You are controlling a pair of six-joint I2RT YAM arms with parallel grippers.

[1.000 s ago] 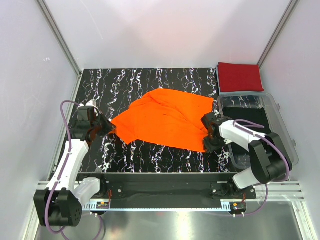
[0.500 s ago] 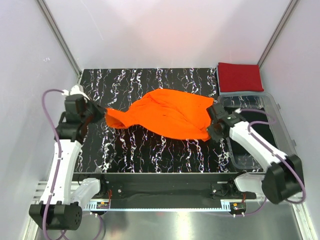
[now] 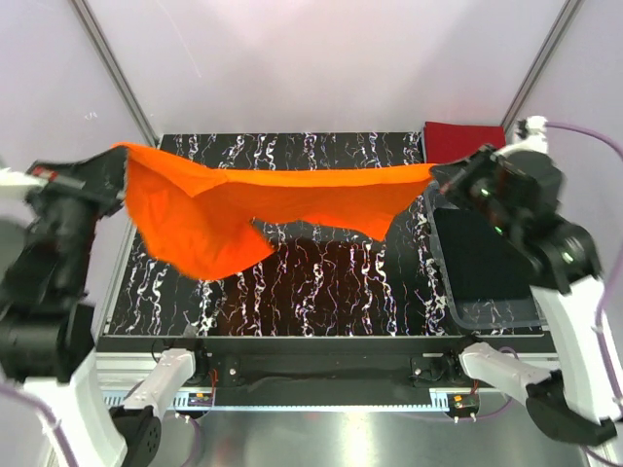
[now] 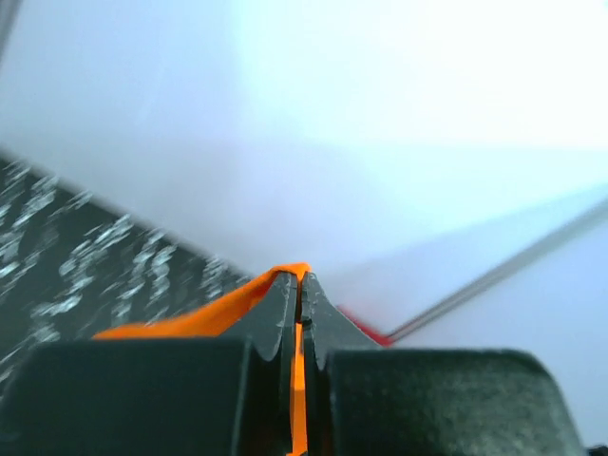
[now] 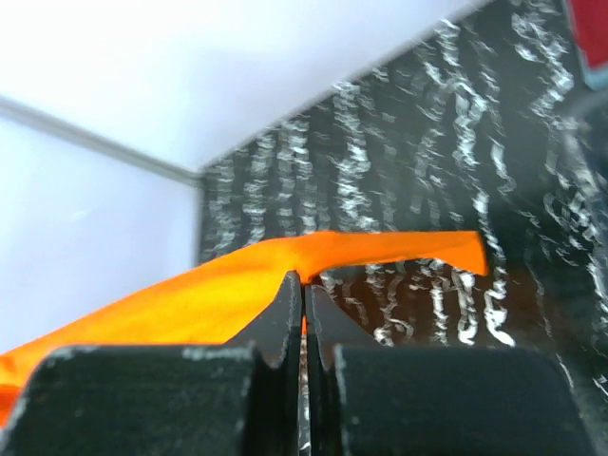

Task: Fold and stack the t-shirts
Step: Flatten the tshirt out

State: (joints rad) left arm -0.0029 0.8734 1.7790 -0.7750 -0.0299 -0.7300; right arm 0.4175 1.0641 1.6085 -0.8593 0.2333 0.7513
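Black table (image 3: 321, 282) with white marble veining, white walls (image 3: 321, 68) on 3 sides, 2 slanted metal posts (image 3: 114, 73) at the back corners. Clear plastic bin (image 3: 496, 316) sits on the table's right side, its inside dark. Metal rail (image 3: 321, 404) with a ruler strip runs along the near edge, silver plate (image 3: 341, 438) below.

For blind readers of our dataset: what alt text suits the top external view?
An orange t-shirt hangs stretched above a black marbled table, the left hand and right hand each pinching one end. A red t-shirt lies far right, beyond a clear bin.
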